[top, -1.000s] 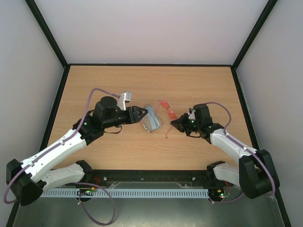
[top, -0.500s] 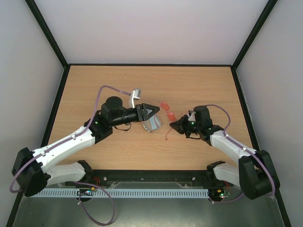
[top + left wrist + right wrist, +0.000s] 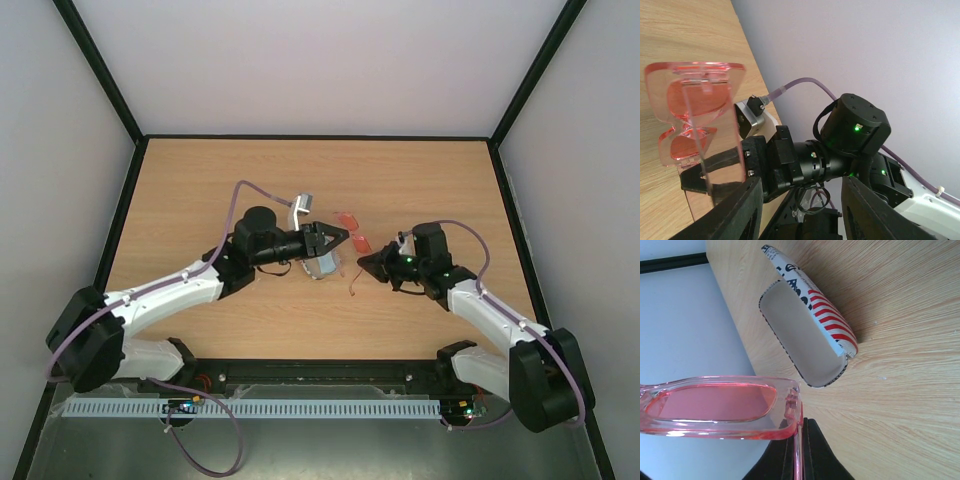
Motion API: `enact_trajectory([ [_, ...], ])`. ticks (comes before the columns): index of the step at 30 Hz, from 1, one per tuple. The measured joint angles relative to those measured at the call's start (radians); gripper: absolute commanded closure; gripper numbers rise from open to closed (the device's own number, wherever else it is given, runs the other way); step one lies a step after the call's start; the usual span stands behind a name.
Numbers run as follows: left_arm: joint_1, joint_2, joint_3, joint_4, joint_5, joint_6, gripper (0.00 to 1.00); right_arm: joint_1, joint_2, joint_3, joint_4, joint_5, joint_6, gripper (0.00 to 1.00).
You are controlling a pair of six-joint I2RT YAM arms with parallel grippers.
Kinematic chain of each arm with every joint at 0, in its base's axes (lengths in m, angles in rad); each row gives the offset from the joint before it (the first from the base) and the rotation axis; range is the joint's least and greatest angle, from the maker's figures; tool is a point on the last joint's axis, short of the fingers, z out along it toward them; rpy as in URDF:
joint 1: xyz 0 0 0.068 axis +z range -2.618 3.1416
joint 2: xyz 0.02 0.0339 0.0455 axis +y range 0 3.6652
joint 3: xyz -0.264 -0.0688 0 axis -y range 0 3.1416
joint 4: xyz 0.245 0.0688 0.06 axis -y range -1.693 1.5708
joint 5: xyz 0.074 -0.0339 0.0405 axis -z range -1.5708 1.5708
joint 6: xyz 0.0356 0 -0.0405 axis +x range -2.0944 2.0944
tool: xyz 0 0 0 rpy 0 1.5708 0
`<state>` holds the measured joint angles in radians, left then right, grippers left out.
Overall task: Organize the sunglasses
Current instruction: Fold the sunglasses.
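The case [image 3: 322,266] lies open near the middle of the worktop [image 3: 200,180], well apart from every edge. The left end effector [image 3: 337,240] hangs above the case's far side, pointing toward the right edge. Just right of the case are the sunglasses [image 3: 351,223], their front toward the far edge. One of their arms is pinched in the right end effector [image 3: 367,262], which sits right of the case and faces the left one.

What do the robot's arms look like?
The left arm and the right arm are both made of smooth white tubes joined by chunky, round black joints. A thin purple cable loops along each one, and tiny green lights glow on the black parts. The left gripper and right gripper are black, each with two pointy fingers.
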<state>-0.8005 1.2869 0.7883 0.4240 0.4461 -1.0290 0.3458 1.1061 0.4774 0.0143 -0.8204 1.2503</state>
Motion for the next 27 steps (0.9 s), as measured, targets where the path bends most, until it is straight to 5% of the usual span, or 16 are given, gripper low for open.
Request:
enact_trajectory([
  [27, -0.014, 0.146, 0.156, -0.011, -0.044, 0.084, 0.54, 0.000, -0.118, -0.011, -0.065, -0.023, 0.003, 0.99],
])
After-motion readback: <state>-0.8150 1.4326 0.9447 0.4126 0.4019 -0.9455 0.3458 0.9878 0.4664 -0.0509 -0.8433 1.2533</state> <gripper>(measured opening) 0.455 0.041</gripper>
